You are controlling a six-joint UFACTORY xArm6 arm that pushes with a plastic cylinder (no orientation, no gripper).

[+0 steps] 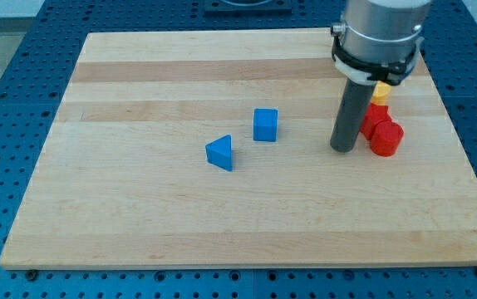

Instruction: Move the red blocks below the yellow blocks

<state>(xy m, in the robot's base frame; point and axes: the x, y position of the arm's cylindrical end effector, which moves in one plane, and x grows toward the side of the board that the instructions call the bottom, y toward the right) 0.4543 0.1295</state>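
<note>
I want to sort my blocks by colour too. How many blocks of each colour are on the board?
Blue: 2, a cube and a triangle
Red: 2, a front one and one behind it
Yellow: 1 showing, partly hidden by the arm
Total: 5 visible

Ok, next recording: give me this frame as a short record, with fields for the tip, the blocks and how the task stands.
tip: my tip rests on the wooden board, just to the view's left of the red blocks
red blocks: two, clustered at the view's right
yellow block: one, partly hidden behind the arm, directly above the reds
blue blocks: cube and triangular block, near the centre
task state: reds already sit below the visible yellow
</note>
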